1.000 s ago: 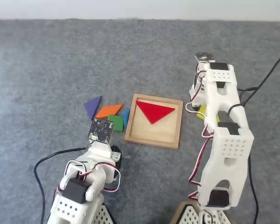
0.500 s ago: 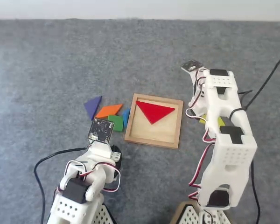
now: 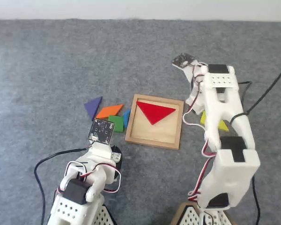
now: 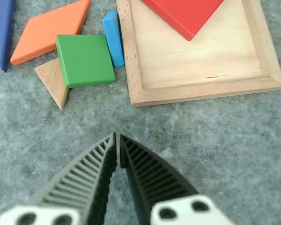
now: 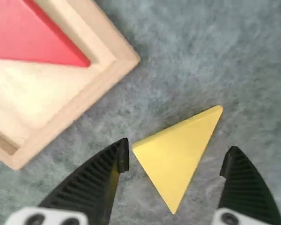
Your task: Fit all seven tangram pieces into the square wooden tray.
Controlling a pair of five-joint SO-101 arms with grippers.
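Observation:
The square wooden tray (image 3: 177, 123) holds a red triangle (image 3: 154, 111) in its far half. Left of the tray lie a dark blue triangle (image 3: 92, 107), an orange parallelogram (image 3: 108, 111), a green square (image 3: 116, 123) and a light blue piece (image 3: 126, 117). A bare wood triangle (image 4: 54, 82) touches the green square (image 4: 84, 60). My left gripper (image 4: 117, 138) is shut and empty, on the carpet near the tray's (image 4: 201, 84) front left corner. My right gripper (image 5: 178, 157) is open astride the yellow triangle (image 5: 180, 147), just right of the tray (image 5: 107, 70). The right arm (image 3: 220, 93) hides part of the yellow triangle (image 3: 221, 124).
Grey carpet covers the whole table. Cables trail from both arm bases at the near edge. Open carpet lies beyond the tray and far left.
The right arm's wrist has swung to the left over the yellow triangle, and more of the yellow shows beside the arm. The left arm has kept still.

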